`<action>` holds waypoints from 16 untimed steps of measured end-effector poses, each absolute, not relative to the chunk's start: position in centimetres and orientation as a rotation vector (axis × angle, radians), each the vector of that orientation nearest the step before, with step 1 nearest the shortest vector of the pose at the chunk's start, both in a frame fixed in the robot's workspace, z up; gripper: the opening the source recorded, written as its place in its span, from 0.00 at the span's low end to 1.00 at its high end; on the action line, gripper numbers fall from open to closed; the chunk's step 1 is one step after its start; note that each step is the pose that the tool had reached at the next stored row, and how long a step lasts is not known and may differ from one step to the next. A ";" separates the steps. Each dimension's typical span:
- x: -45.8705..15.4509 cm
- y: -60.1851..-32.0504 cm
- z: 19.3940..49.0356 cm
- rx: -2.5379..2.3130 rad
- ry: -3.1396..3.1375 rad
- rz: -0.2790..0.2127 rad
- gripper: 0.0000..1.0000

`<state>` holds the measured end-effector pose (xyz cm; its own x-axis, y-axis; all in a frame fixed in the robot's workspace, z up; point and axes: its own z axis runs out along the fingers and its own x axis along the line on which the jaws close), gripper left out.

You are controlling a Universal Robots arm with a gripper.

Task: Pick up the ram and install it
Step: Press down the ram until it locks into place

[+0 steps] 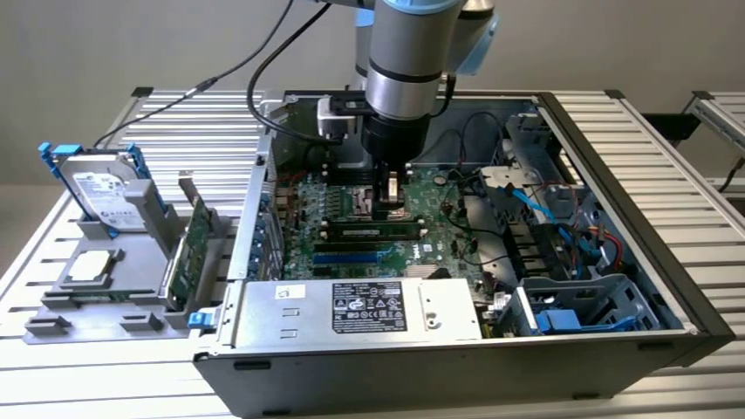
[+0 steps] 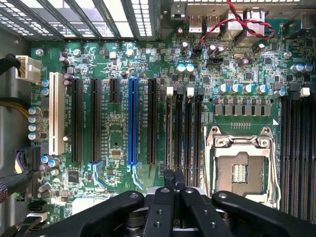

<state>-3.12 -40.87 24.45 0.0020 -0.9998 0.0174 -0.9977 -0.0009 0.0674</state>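
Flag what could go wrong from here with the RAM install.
1. The shut gripper hangs right beside the open CPU socket; a small drift could hit its contacts.
2. The ram lies along a memory slot; pressing it off-centre might seat it crooked.

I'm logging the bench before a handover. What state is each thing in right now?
pincer: shut, gripping nothing, over the memory slots.
ram: standing in a motherboard slot, free of the pincer.
computer case: open, side panel off.
blue expansion slot: empty.
hard drive: upright in the grey holder outside the case.
expansion card: upright in that same holder.
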 end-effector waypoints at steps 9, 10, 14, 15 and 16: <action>-3.1 -40.9 24.5 2.180 -2.177 -0.055 0.11; -3.1 -40.9 24.4 2.180 -2.177 -0.055 0.11; -3.3 -40.9 24.1 2.180 -2.176 -0.054 0.11; -3.3 -40.9 24.0 2.180 -2.176 -0.055 0.11; -3.4 -40.9 24.0 2.180 -2.176 -0.055 0.11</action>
